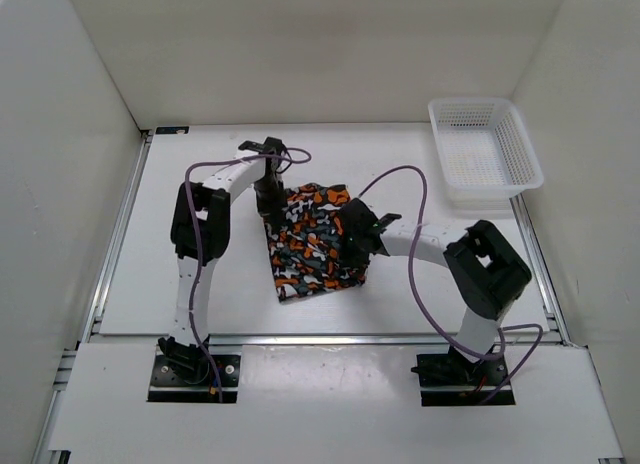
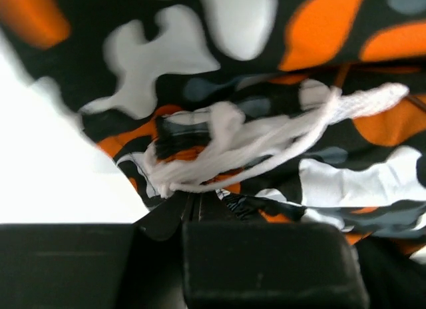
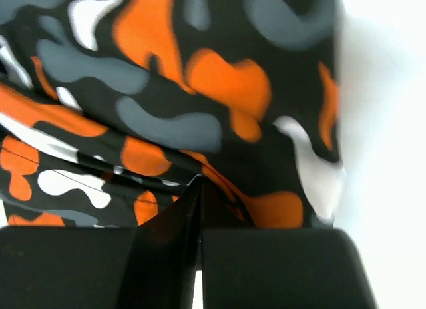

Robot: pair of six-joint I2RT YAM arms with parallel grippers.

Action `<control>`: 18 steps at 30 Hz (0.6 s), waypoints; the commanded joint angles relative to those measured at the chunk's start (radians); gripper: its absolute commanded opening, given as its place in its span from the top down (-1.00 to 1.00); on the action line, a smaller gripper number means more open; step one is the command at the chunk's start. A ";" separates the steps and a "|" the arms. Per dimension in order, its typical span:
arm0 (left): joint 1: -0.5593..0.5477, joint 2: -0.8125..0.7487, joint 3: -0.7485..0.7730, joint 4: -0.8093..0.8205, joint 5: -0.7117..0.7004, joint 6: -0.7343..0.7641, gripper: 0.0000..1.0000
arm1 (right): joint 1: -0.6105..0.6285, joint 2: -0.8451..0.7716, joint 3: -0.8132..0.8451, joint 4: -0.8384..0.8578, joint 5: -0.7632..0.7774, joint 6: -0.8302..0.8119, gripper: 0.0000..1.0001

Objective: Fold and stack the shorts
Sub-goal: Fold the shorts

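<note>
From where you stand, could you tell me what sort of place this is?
Probably a robot lab test cell: plain white walls box in a white table, and the left arm and right arm are bolted at its near edge.

Overhead looks down on table (image 1: 340, 149); wrist views close, sharing shorts (image 1: 315, 246).

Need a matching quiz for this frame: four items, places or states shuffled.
1 shorts
2 basket
3 drawstring
4 right gripper

A far right corner of table
B white, bunched by the left gripper
C shut on the shorts' right edge
D mid-table

Pairs: 1-D, 2-A, 3-B, 4-C
</note>
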 commanded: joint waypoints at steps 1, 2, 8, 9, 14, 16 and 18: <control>-0.004 0.129 0.199 0.009 -0.116 -0.001 0.79 | -0.022 0.145 0.083 0.022 0.020 0.075 0.96; -0.004 0.193 0.268 -0.017 -0.116 -0.001 0.79 | -0.032 0.177 0.114 0.012 0.020 0.085 0.96; 0.014 0.301 0.733 -0.180 -0.054 -0.001 0.17 | -0.066 0.119 0.286 -0.096 0.070 0.018 0.43; 0.024 0.239 0.723 -0.180 -0.053 -0.001 0.02 | -0.066 0.087 0.298 -0.125 0.084 0.000 -0.02; 0.071 -0.052 0.543 -0.131 -0.099 -0.010 -0.93 | -0.100 -0.182 0.307 -0.241 0.205 -0.112 -0.63; 0.083 -0.208 0.439 -0.131 -0.118 -0.010 -0.95 | -0.131 -0.302 0.287 -0.304 0.260 -0.154 -0.72; 0.083 -0.318 0.358 -0.120 -0.162 -0.001 -0.95 | -0.157 -0.386 0.257 -0.350 0.293 -0.178 -0.72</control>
